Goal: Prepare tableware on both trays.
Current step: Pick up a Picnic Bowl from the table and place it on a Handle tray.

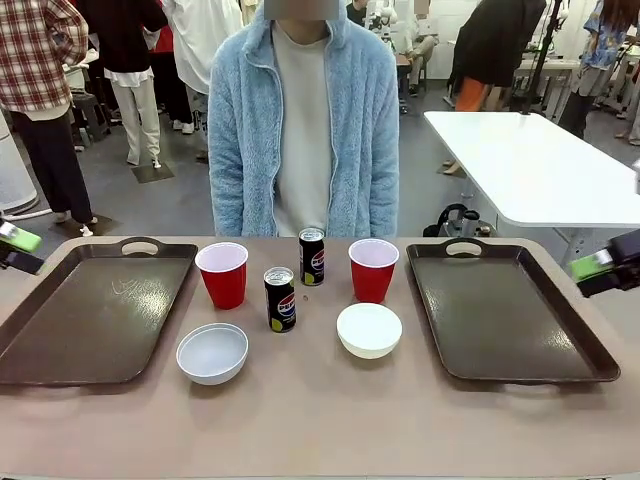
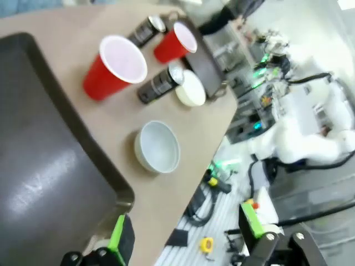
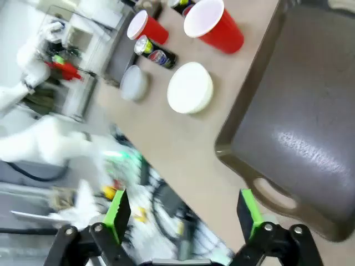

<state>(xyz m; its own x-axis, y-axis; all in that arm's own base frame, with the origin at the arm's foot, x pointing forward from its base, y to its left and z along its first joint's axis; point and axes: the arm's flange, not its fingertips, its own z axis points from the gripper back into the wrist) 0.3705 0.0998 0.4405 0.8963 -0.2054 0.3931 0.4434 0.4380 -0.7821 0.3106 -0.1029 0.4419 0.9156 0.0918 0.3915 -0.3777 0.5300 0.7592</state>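
Counts: two trays, two cups, two bowls, two cans. Left tray (image 1: 90,310) lies along the table's (image 1: 320,430) left edge and right tray (image 1: 505,310) along its right edge, both dark brown with loop handles. Mid-table between them: red cups with white insides, left cup (image 1: 222,275) and right cup (image 1: 373,270). Far can (image 1: 312,257) and near can (image 1: 280,299) are black and upright. White left bowl (image 1: 212,353) and right bowl (image 1: 369,330) sit nearest my edge. My left gripper (image 2: 186,230) and right gripper (image 3: 183,213) are wide open, holding nothing, each by its tray's outer rim.

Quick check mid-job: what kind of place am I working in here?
Probably a busy lab or workshop hall: several people standing behind, a white table nearby, loose cables on the floor.
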